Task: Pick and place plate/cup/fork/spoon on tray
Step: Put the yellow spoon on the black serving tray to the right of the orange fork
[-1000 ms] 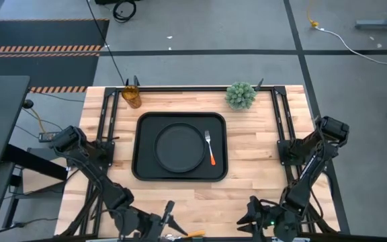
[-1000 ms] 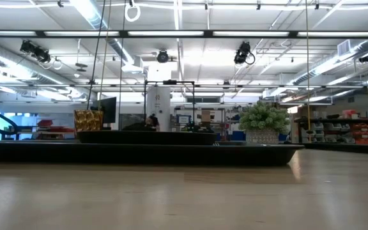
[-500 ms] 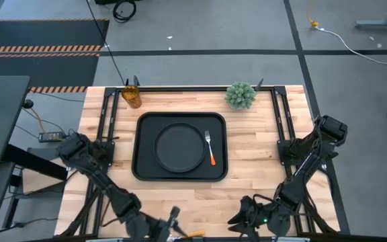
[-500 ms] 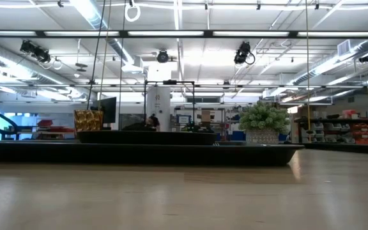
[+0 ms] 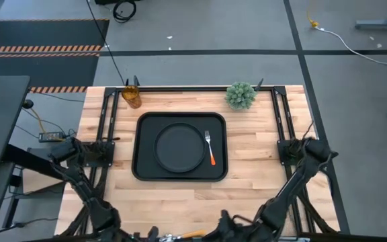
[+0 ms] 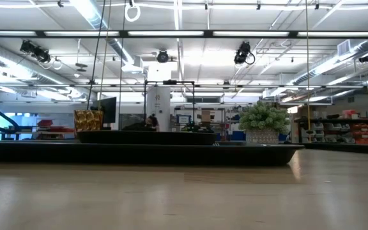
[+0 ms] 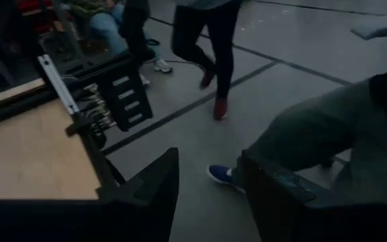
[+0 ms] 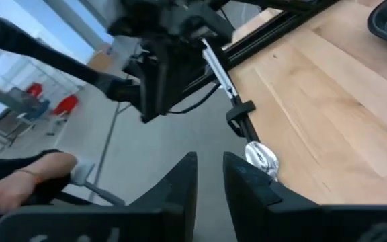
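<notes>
Plate (image 5: pixel 179 147) and fork (image 5: pixel 209 148) are seen on the tray (image 5: pixel 145 168), cup (image 5: pixel 132 96) off it at 11 o'clock, spoon (image 8: pixel 261 156) at 6 o'clock edge; both grippers' fingers parted, empty; spoon pickup judged next.

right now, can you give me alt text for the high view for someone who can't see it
Overhead view of a wooden table with a black tray at its centre, holding a round black plate and an orange-handled fork to the plate's right. An amber cup and a spiky green plant stand beyond the tray; both arms sit at the near edge.
</notes>
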{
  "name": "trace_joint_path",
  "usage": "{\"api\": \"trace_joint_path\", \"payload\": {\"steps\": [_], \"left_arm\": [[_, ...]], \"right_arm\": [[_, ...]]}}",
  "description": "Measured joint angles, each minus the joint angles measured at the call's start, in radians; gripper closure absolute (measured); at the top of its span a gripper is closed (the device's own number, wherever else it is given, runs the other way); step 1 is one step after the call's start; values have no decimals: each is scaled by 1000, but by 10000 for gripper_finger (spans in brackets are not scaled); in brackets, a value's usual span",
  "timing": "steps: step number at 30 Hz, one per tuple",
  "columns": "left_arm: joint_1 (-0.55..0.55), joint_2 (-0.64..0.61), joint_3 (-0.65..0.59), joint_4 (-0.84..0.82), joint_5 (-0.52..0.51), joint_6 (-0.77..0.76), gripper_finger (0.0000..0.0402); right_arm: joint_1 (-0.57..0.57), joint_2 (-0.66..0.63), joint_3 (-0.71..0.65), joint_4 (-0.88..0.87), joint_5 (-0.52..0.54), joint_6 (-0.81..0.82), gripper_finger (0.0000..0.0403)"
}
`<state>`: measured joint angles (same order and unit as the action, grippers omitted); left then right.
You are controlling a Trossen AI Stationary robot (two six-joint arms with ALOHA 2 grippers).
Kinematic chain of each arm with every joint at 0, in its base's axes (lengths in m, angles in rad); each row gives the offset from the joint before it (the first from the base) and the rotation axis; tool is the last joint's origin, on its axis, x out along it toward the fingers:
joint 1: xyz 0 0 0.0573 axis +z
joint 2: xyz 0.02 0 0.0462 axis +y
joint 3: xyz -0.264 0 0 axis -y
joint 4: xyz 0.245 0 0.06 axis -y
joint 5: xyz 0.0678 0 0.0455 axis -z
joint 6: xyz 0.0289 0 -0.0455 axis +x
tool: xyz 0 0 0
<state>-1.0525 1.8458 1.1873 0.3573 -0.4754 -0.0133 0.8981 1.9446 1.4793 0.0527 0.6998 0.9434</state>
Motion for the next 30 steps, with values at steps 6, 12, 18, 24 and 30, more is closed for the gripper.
{"api": "trace_joint_path", "payload": {"steps": [6,12,18,24,30], "left_arm": [[-76,-36,0,-6,-129,20,234],[-120,-74,0,-66,-160,-49,219],[-125,-74,0,-219,-151,-210,134],[-123,-74,0,-334,-156,-292,54],[-122,-74,0,-420,-64,-397,47]], "right_arm": [[-30,169,170,-46,6,7,325],[-32,230,208,-47,-12,99,325],[-33,230,208,-64,0,115,325],[-51,227,208,-68,7,73,325],[-76,227,208,-135,5,67,325]]}}
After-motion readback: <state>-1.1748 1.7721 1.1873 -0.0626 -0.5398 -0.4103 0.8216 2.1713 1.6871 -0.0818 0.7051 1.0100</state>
